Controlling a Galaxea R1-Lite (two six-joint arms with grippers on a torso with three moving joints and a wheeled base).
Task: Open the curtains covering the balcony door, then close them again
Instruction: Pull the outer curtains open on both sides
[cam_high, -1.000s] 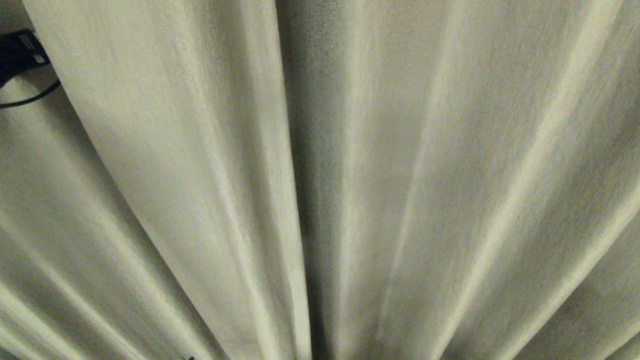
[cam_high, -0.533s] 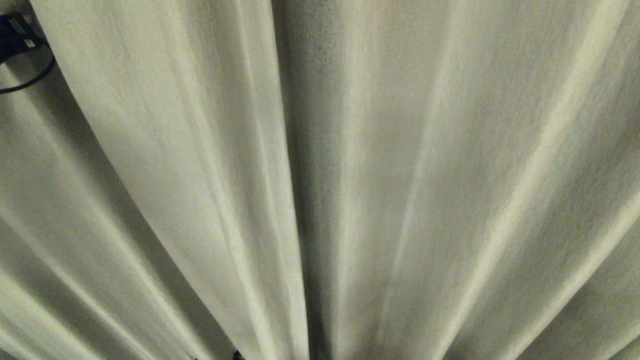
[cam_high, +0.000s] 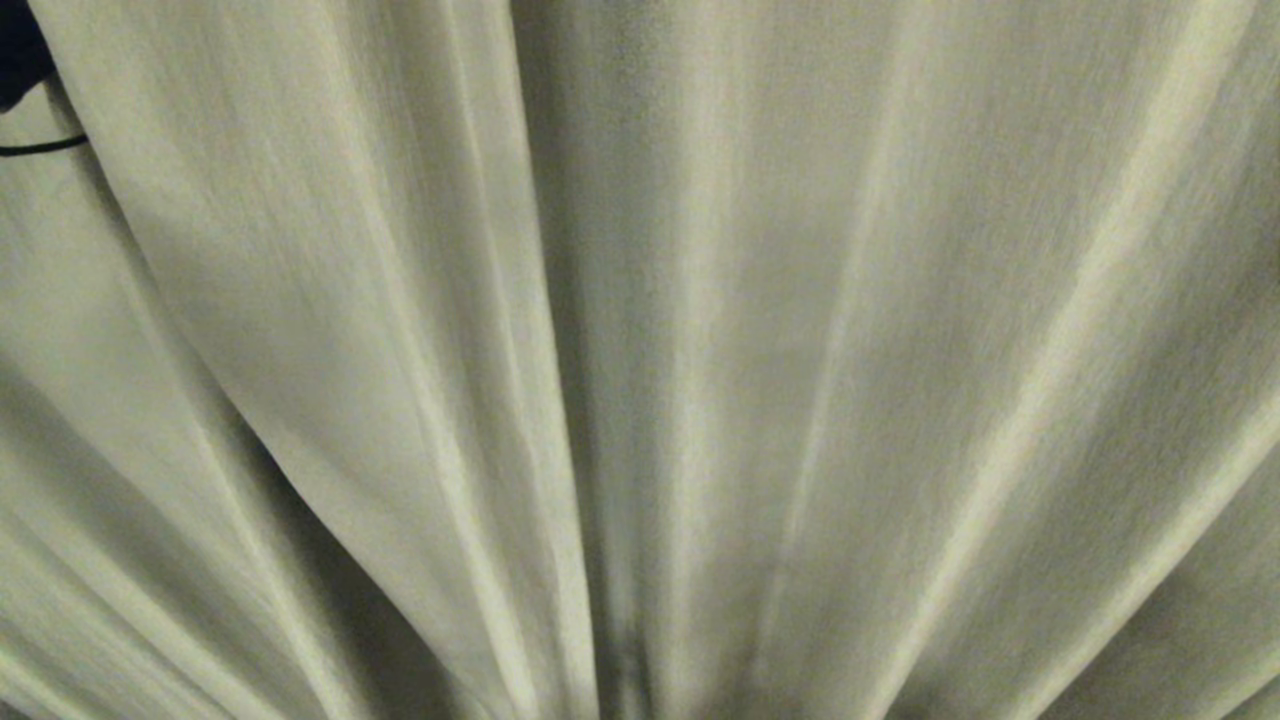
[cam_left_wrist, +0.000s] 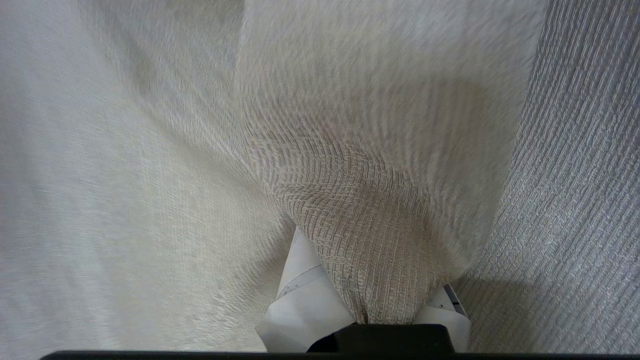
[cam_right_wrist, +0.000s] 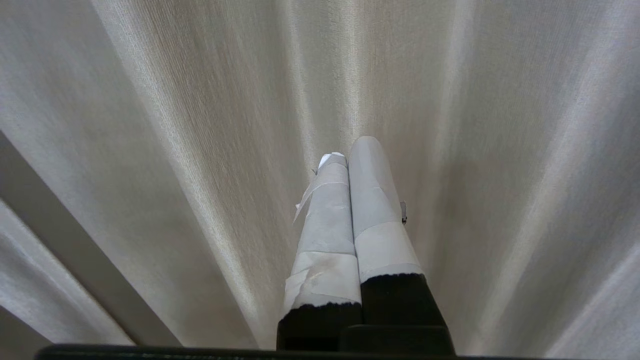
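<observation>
Cream pleated curtains (cam_high: 700, 350) fill the head view, and the balcony door is hidden behind them. In the left wrist view my left gripper (cam_left_wrist: 382, 285) is shut on a bunched fold of curtain fabric (cam_left_wrist: 370, 210). That fold runs down between the white taped fingers (cam_left_wrist: 305, 300) and hides their tips. A dark piece of the left arm (cam_high: 14, 50) shows at the head view's top left corner. My right gripper (cam_right_wrist: 350, 150) is shut on nothing, its taped fingers pressed together and pointing at the hanging curtain (cam_right_wrist: 200, 125), apart from it.
A thin black cable (cam_high: 40, 148) crosses the top left of the head view beside the arm. A greyer, coarser stretch of fabric (cam_left_wrist: 575, 200) hangs beside the pinched fold in the left wrist view. Fabric surrounds both grippers closely.
The left arm has slid up and left, almost out of the head view. The left panel's leading fold has shifted left with it, while the right pleats stay put.
</observation>
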